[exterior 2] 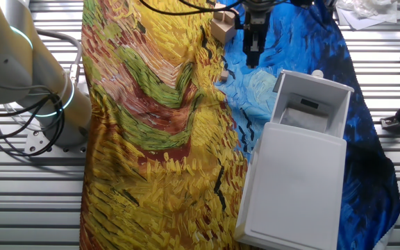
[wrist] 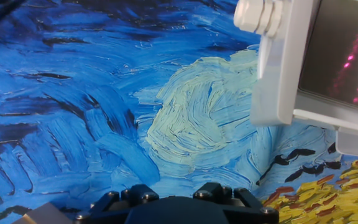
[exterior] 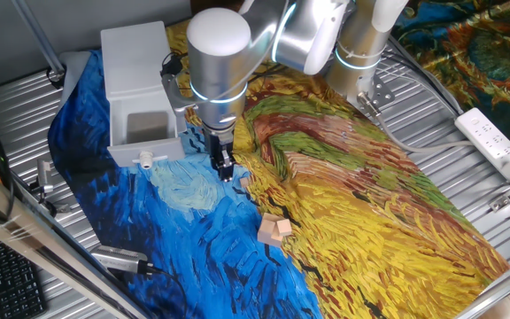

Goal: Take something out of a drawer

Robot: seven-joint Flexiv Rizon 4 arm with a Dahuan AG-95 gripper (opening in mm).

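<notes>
- Right, nearest to me in one fixed view, at about 8 o'clock, a dark keyboard (exterior: 7, 279) sits off the cloth, and a grey cylindrical tool (exterior: 120, 260) lies on the ribbed metal table (exterior: 467, 168) just past it.
- Next out, near 6 o'clock of the frame centre, a pair of small wooden blocks (exterior: 274, 230) rests on the painted cloth (exterior: 343, 204), where the blue swirls meet the yellow field.
- The gripper (exterior: 225, 167) hangs at the middle of that view, fingers pointing down at the blue part of the cloth, just at 3 o'clock of the drawer's front corner.
- The fingers stand about half open; the hand view shows them dark at the bottom edge, with a gap between, and in both fixed views the tips are small and dark. Nothing shows between them.
- The drawer (exterior: 145, 133) is pulled out of its boxy grey unit (exterior: 135, 53), its little knob (exterior: 147, 160) facing the near side. What it holds, if anything, I cannot make out here.
- In the other fixed view the drawer is open toward 12 o'clock, with a pale shape and a dark slot visible inside.
- In the hand view the knob and the drawer's front wall sit at 1 to 2 o'clock, above a pale green swirl.
- Furthest out, at 3 o'clock, a white power strip (exterior: 494, 142) lies on the table.
</notes>
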